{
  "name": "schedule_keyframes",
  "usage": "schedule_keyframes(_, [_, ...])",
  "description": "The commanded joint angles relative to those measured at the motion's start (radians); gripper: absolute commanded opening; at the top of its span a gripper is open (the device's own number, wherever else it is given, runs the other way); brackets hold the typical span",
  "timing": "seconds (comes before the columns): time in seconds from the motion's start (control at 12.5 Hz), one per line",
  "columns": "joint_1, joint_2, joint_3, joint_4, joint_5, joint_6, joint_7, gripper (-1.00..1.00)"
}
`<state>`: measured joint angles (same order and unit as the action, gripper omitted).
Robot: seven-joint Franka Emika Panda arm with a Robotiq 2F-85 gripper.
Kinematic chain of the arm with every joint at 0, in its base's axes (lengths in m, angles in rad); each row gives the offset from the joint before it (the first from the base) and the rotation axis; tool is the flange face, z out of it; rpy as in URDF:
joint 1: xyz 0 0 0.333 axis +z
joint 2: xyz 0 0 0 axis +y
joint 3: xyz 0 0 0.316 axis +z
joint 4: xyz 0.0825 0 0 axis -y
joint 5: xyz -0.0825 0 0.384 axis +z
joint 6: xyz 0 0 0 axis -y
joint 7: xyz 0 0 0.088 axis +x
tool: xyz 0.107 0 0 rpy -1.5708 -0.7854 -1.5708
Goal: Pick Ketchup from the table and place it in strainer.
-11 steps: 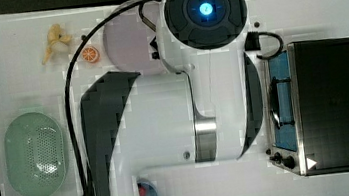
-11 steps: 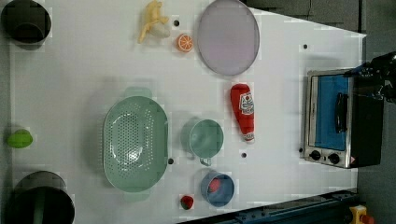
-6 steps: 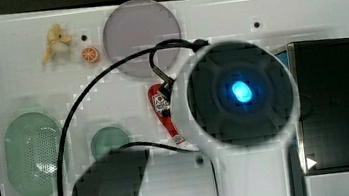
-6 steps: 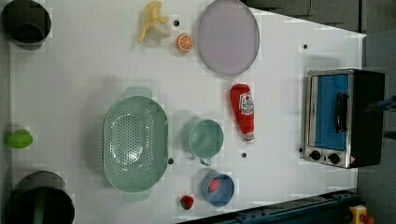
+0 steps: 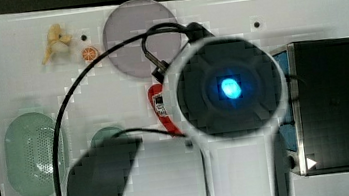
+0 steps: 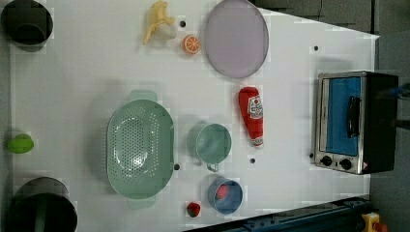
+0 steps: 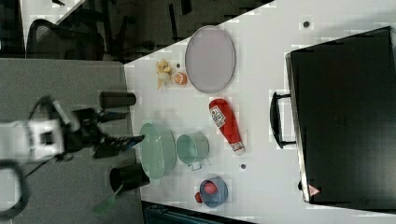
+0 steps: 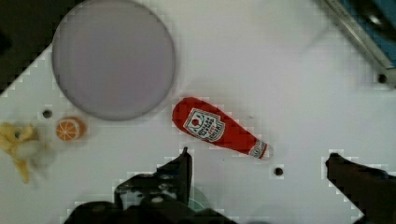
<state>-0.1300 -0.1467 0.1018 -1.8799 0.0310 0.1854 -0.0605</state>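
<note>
Ketchup [image 6: 252,116] lies flat on the table [image 6: 72,87], right of the cup [image 6: 213,143] in the left view; gripper [image 8: 259,170] hangs above, spread wide to straddle it; strainer [image 6: 139,148] waits empty.

The arm [image 5: 172,179] reached over the table [image 5: 303,16] from the top view's lower edge, its round wrist end [image 5: 231,88] facing straight up at the camera. The gripper [image 8: 259,161] pointed down, high above the surface. Its two dark fingers [image 8: 182,168] stood wide apart, with nothing held between them.
</note>
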Motion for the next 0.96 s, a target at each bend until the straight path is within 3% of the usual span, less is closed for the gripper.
schedule_keyframes(0.08, [-0.001,0.106,0.029,-0.094,0.000,0.070,-0.198,1.00])
schedule_keyframes(0.56, [0.003,0.221,0.055,-0.223,0.000,0.347,-0.601,1.00])
schedule_keyframes(0.96, [0.004,0.339,0.071,-0.317,-0.001,0.575,-0.815,1.00])
